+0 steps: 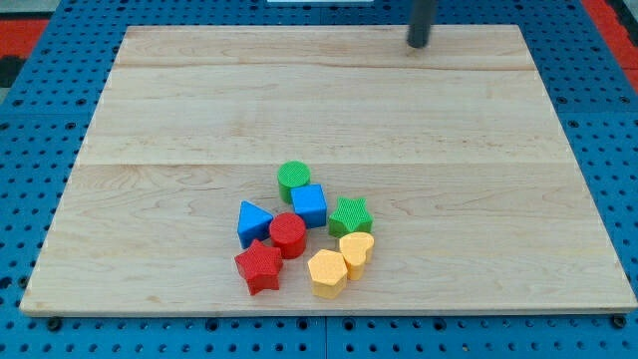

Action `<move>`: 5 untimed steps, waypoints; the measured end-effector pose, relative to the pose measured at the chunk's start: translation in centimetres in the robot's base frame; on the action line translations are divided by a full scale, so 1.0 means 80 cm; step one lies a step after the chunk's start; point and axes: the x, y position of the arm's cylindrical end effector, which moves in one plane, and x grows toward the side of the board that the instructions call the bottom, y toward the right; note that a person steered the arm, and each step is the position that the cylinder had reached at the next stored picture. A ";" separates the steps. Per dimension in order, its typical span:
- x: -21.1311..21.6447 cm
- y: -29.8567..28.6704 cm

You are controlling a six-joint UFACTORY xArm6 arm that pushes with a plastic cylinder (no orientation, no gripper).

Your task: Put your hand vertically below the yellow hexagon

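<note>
Tip [418, 44] at wooden board's [199, 100] top edge, blocks far below, blue pegboard [30, 199] around

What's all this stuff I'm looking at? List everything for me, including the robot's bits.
Board: one, pale wood, fills most of the view.
Pegboard: one, blue with holes, under and around the board.
Green cylinder: one, top of the cluster.
Blue cube: one, just below the green cylinder.
Green star: one, cluster's right.
Blue triangle: one, cluster's left.
Red cylinder: one, cluster's middle.
Red star: one, cluster's bottom left.
Yellow hexagon: one, cluster's bottom.
Second yellow block: one, shape unclear, up-right of the hexagon.
My tip: one dark rod, view's top, far from all blocks.
</note>
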 end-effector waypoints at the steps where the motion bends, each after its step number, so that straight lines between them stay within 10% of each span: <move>1: 0.117 0.052; 3: 0.418 0.015; 5: 0.460 -0.151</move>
